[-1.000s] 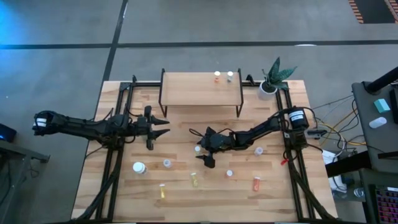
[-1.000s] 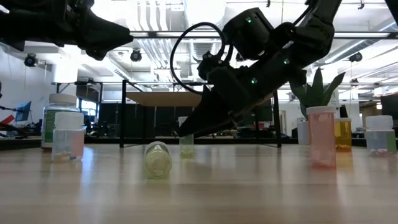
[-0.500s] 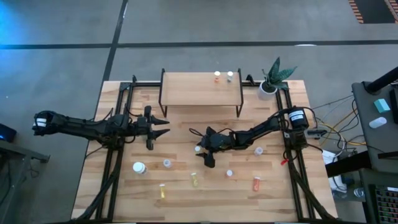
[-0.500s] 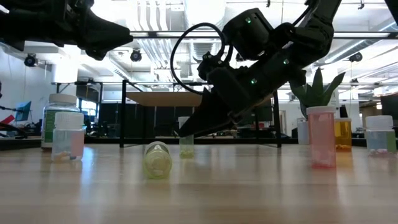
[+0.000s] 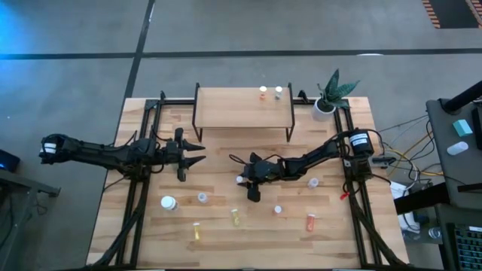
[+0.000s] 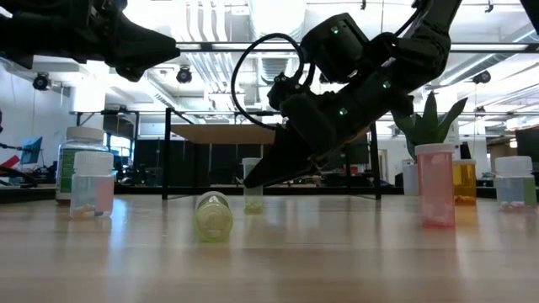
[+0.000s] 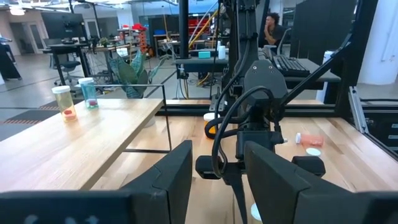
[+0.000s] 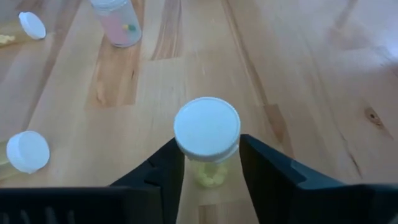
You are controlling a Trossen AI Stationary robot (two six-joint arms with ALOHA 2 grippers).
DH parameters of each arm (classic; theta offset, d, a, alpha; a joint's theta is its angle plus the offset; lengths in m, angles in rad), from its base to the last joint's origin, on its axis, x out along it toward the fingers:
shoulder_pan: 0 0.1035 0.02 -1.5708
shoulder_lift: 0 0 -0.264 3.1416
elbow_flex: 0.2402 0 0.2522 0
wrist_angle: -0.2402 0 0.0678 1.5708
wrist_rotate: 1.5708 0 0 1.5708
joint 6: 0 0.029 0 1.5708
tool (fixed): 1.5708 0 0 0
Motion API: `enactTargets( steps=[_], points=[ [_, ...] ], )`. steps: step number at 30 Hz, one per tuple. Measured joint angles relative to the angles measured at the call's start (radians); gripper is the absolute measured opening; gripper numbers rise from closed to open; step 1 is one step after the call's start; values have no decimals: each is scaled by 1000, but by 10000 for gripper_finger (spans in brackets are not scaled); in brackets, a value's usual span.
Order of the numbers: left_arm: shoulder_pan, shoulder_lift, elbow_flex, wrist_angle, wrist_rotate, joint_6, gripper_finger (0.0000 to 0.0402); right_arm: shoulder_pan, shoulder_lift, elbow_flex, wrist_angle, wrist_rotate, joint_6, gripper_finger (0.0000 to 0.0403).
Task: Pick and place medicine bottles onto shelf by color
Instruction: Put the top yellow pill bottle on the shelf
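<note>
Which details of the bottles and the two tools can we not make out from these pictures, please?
- Right tool: whether its fingers already press the yellow bottle between them; the cap hides the contact.
- Two bottles on the shelf: the high view shows only their caps.
- Left tool, waiting left of the shelf: its finger bases are cut off by the left wrist picture's edge.
- Bottle lying on its side: low view, blurred.

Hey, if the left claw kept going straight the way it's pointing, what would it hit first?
Probably the right claw: the left wrist view, looking past the left claw, shows it dead ahead over the table. The shelf lies off to one side. Depth is unclear.
</note>
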Motion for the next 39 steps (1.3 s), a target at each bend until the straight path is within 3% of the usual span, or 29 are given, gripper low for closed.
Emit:
enactTargets(
  steps=[10,25,29,39],
  points=[
    [0,0,0,0,-3,0,131,-9,-16,0,0,3,7,115],
    [0,0,0,0,-3,-1,131,-35,-98,0,-72,4,-5,114],
    [0,0,0,0,-3,-2,131,-77,-172,0,-125,13,-5,114],
    [0,0,0,1,-3,-2,131,-182,-445,0,-288,164,-90,114]
  ],
)
